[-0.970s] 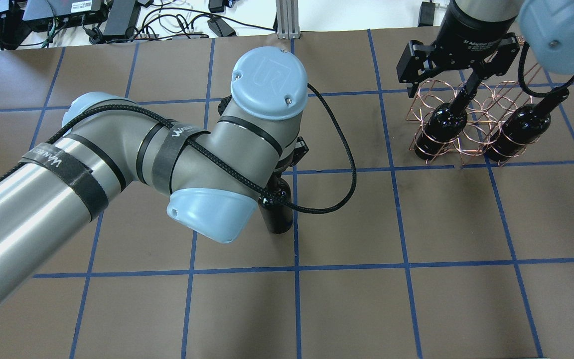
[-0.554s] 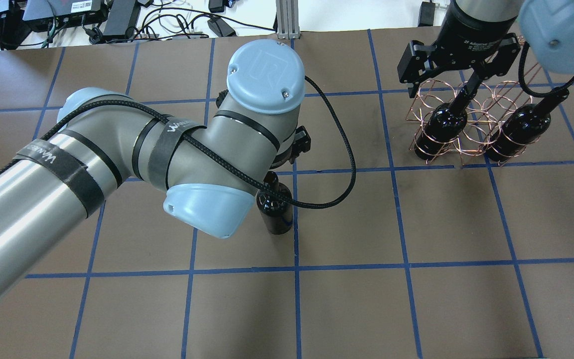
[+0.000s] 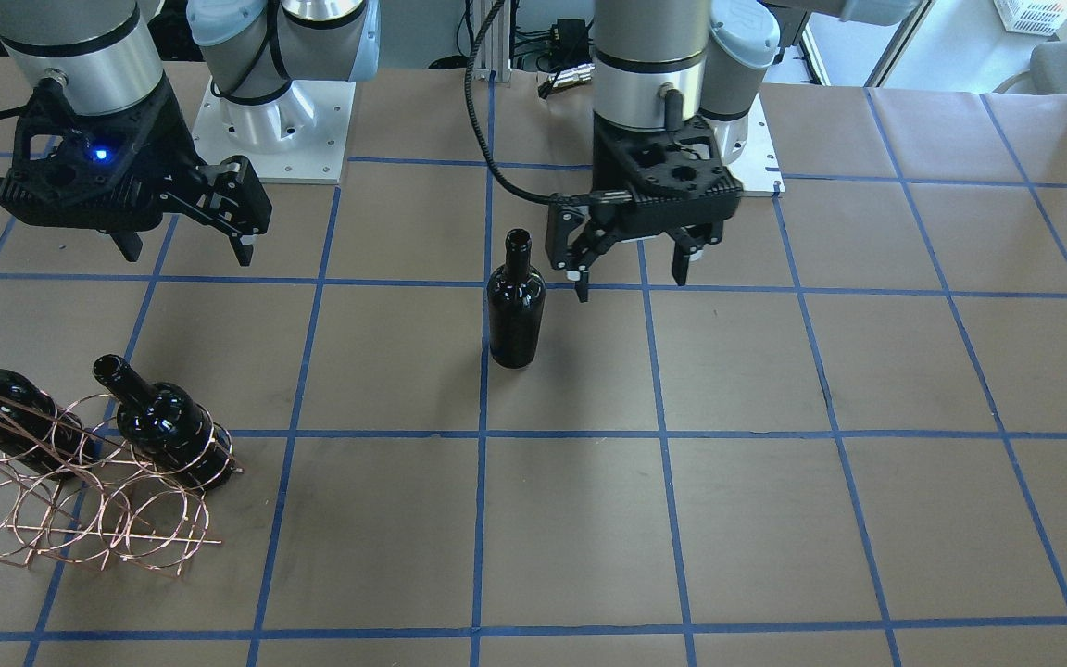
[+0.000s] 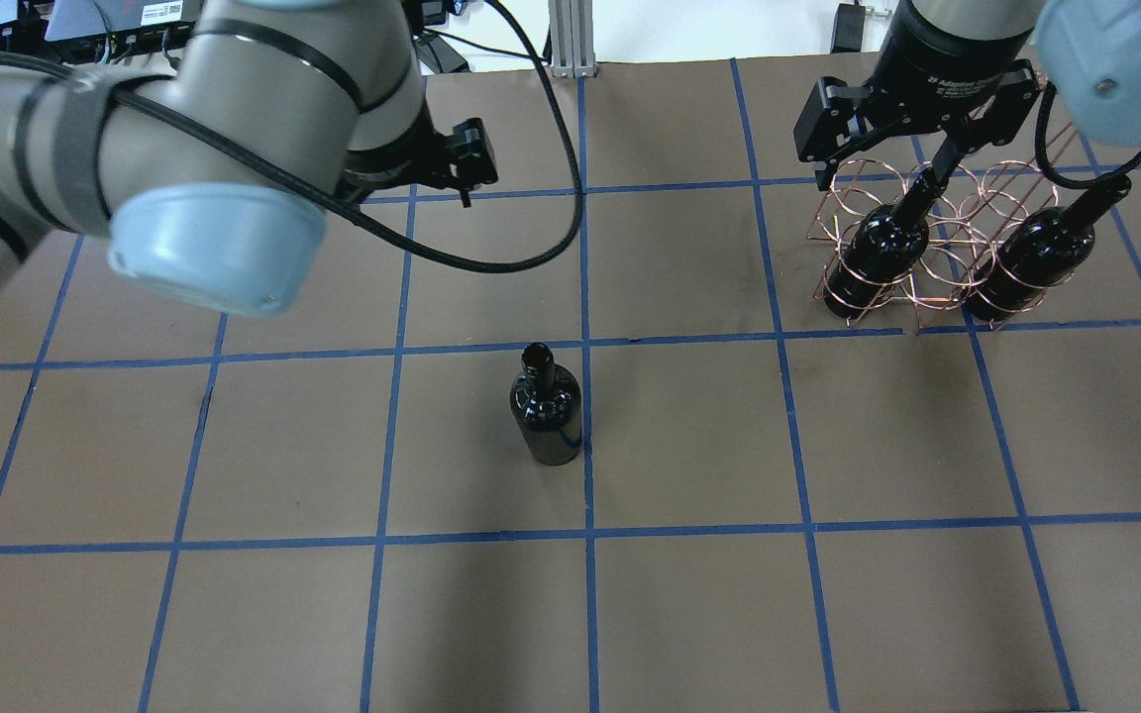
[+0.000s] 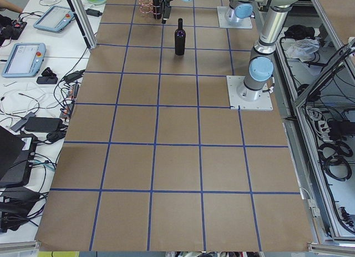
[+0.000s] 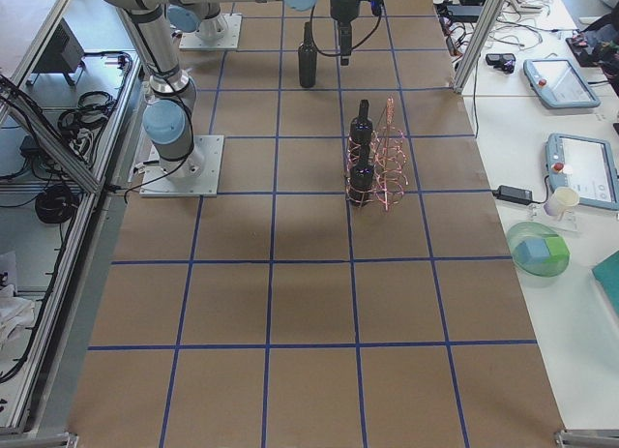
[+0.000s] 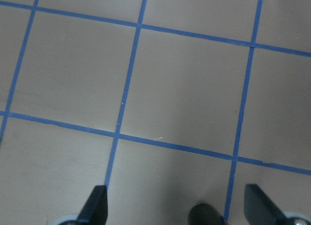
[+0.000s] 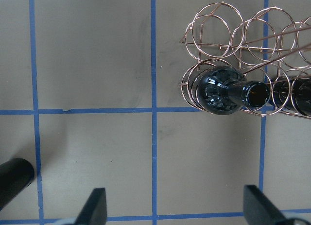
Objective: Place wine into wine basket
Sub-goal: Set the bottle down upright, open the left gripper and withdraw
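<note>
One wine bottle (image 4: 548, 411) stands upright and alone mid-table; it also shows in the front view (image 3: 515, 310). My left gripper (image 3: 631, 270) is open and empty, beside the bottle's neck, away from the robot's base; in the overhead view it (image 4: 462, 166) is well behind the bottle. The left wrist view shows its fingertips (image 7: 97, 205) and the bottle's mouth (image 7: 206, 216) between them at the bottom edge. The copper wine basket (image 4: 937, 287) stands at the right with two bottles (image 4: 878, 248) (image 4: 1031, 253) in it. My right gripper (image 4: 912, 158) is open and empty above the basket.
Brown paper with blue tape grid lines covers the table (image 4: 689, 614). The basket (image 3: 80, 533) lies at the front view's lower left. Cables and electronics (image 4: 135, 30) sit beyond the far edge. The robot bases (image 3: 274, 120) are bolted at the table's rear.
My left arm has swung forward and left, away from the standing bottle, which it had covered from above. The bottle has not moved. The right arm has barely moved.
</note>
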Robot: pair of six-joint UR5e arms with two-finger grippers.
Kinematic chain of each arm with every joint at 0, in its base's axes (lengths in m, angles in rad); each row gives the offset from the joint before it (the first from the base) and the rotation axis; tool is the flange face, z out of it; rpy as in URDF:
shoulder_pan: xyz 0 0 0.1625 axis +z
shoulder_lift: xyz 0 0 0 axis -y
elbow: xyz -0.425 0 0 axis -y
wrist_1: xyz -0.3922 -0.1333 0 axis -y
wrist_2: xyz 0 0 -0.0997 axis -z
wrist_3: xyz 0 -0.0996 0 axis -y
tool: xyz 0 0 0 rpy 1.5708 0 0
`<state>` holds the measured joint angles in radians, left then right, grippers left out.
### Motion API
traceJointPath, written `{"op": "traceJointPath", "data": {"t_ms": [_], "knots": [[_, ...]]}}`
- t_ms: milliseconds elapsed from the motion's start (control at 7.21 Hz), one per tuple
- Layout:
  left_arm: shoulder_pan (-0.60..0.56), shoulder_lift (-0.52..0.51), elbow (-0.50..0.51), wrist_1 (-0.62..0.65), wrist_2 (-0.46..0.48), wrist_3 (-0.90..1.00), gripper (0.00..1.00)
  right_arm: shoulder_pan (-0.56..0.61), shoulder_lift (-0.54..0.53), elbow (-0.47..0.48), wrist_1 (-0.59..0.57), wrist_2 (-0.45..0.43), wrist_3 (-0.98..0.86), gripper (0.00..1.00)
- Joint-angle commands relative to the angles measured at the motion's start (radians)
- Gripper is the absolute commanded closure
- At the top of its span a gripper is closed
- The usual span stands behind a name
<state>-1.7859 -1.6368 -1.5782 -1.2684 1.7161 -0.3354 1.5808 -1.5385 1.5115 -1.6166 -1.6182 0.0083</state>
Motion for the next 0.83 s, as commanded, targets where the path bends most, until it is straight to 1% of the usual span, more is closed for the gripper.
{"op": "traceJointPath", "data": {"t_ms": [0,139,277,416,554,693], "knots": [[0.22,0.012,0.117,-0.206,-0.196,0.301,0.0,0.017,-0.003,0.0,-0.003,0.015,0.04,0.0],[0.27,0.018,0.148,-0.315,-0.208,0.422,0.0,0.084,-0.005,0.001,0.006,0.014,0.144,0.0],[0.282,0.034,0.149,-0.328,-0.122,0.537,0.01,0.193,0.0,0.0,-0.003,0.012,0.286,0.0],[0.305,0.043,0.152,-0.359,-0.107,0.599,0.01,0.273,0.004,-0.001,-0.005,0.012,0.356,0.0],[0.345,0.045,0.146,-0.362,-0.133,0.616,0.01,0.324,0.003,-0.001,0.001,0.017,0.367,0.0],[0.347,0.045,0.135,-0.373,-0.186,0.616,0.0,0.387,0.009,0.001,0.01,0.018,0.422,0.0]]}}
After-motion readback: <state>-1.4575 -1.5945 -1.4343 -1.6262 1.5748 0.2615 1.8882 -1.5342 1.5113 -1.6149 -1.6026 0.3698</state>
